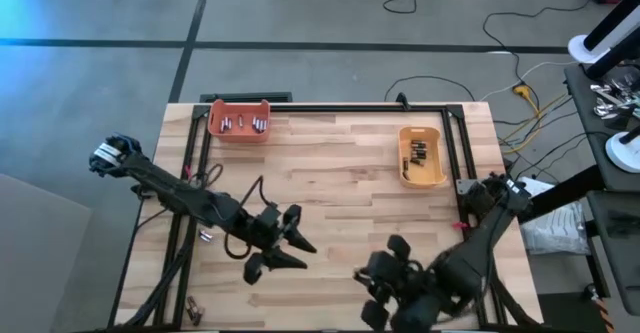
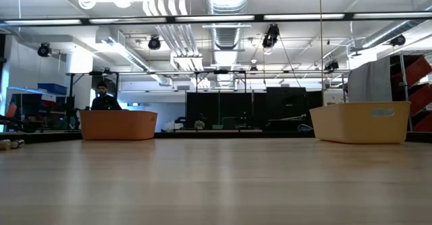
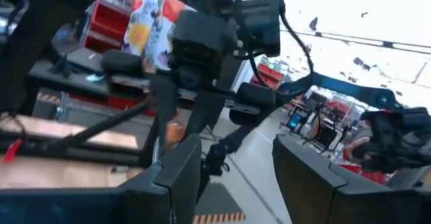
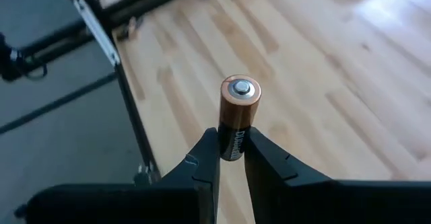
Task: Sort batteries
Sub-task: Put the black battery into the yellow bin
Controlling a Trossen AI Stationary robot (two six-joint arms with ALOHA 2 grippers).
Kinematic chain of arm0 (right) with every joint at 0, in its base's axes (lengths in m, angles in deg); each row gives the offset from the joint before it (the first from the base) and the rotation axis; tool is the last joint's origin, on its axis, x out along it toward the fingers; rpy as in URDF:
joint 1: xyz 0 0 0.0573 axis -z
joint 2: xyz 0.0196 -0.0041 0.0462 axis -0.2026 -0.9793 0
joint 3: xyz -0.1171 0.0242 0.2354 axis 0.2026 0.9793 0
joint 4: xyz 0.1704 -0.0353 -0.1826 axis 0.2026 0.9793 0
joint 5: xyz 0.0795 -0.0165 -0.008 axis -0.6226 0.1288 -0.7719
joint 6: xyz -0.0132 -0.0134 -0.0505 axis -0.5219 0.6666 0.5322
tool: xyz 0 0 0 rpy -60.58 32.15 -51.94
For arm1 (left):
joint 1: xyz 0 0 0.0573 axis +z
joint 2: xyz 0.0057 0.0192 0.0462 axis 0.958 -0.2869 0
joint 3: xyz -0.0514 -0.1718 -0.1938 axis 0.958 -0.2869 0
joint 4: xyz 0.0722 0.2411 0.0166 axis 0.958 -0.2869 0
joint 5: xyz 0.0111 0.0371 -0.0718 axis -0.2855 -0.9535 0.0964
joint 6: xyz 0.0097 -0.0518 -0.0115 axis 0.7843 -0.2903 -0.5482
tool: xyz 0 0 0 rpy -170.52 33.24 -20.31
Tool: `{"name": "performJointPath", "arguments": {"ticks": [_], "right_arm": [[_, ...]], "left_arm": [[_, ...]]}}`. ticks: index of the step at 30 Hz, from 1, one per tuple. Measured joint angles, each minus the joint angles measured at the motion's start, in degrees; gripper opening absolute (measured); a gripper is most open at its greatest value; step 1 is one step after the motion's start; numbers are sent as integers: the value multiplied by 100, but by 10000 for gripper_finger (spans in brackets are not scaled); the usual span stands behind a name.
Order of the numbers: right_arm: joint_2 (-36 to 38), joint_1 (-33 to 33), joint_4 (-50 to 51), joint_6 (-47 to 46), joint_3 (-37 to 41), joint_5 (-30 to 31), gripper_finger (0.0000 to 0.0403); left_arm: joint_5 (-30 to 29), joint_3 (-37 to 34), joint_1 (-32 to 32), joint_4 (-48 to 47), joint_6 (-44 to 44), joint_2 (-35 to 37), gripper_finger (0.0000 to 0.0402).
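Observation:
A copper-and-black battery [image 4: 236,126] sits between the fingers of my right gripper [image 4: 232,146], which hangs above the table near its front edge [image 1: 385,273]. My left gripper [image 1: 300,251] stands open over the table's near left part, and its wrist view shows nothing between the fingers [image 3: 236,183]. At the far left stands the orange bin [image 1: 238,120] with silvery batteries [image 1: 245,124] in it. The yellow bin [image 1: 422,155] at the far right holds dark batteries [image 1: 418,155]. Loose batteries lie at the left edge [image 1: 205,235] and the near left corner [image 1: 190,308]. My right gripper pinches the battery's black body [image 4: 233,146] between its two fingertips, one on each side. The copper end with its silver terminal [image 4: 240,89] sticks out past the fingertips. The battery is lifted clear, high above the wooden table.
A black frame [image 1: 330,105] runs along the table's far, left and right edges. In the low view both bins [image 2: 118,125] [image 2: 361,121] stand at the far side, with bare wood before them. A person [image 2: 104,98] sits in the room behind. Cables [image 1: 520,83] lie on the floor.

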Motion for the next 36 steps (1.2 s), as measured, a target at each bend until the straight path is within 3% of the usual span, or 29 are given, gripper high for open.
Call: {"name": "performJointPath", "arguments": {"ticks": [5, 8, 14, 18, 30, 36], "right_arm": [[0, 282, -571, 425, -158, -26, 43], [0, 341, -767, 540, -226, -263, 43], [0, 242, -842, 379, -364, -309, 43], [0, 159, -891, 276, -380, -260, 45], [8, 152, -1100, 350, -378, -112, 45], [221, 152, -189, -361, -378, -155, 40]], "left_arm": [[-32, 723, -2, -83, 415, -745, 164], [-124, 1186, -2, -614, 609, -1039, 164], [-661, 1880, 16, -1908, 955, -1114, 164], [-678, 2160, 5, -1956, 1122, -1102, 164], [-645, 2260, 9, -2431, 1166, -1041, 164], [-645, 2260, -52, -3434, 1115, -588, 164]]}}
